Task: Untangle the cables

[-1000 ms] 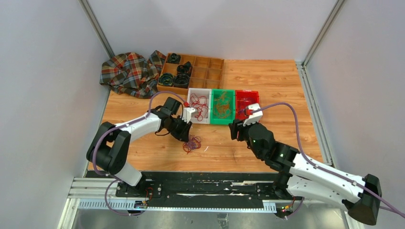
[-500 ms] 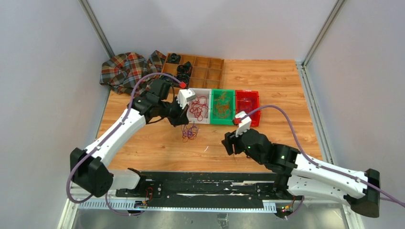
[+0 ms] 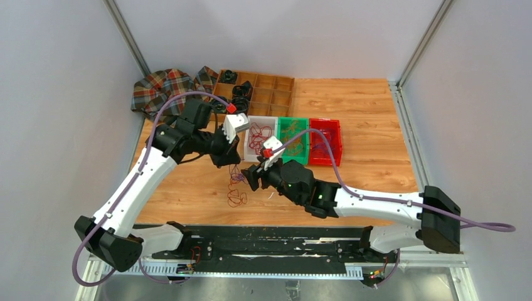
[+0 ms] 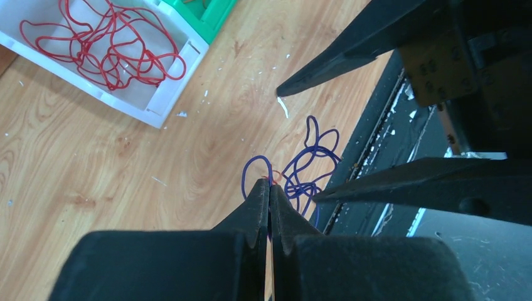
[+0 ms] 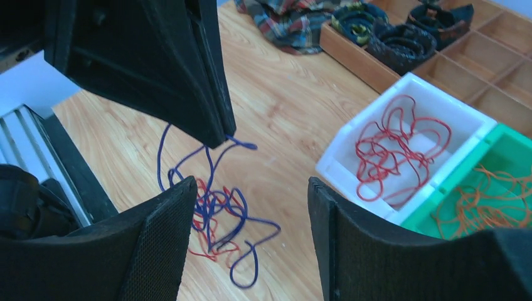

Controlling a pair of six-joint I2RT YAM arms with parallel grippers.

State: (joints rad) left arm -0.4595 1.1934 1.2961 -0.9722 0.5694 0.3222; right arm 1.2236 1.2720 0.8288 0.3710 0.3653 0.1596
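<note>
- Two hands meet well above the worktop (image 3: 188,188). The left hand (image 4: 270,188) is clenched on a purple-blue cable (image 4: 304,169).
- Below its fingertips, that cable hangs in a loose tangle with a red strand (image 5: 202,253).
- The right hand (image 5: 251,188), just beside the tangle, is released, with its jaws wide apart and nothing between them.
- Beyond both hands, a white bin (image 5: 351,185) holds red cables (image 5: 395,141), and a green bin (image 3: 291,161) holds orange-tan cables (image 5: 495,194).

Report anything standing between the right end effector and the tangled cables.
Nothing visible blocks it. The open right end effector faces the lower loops of the tangled cables directly; the left end effector, shut on the cables, hangs above those loops.
</note>
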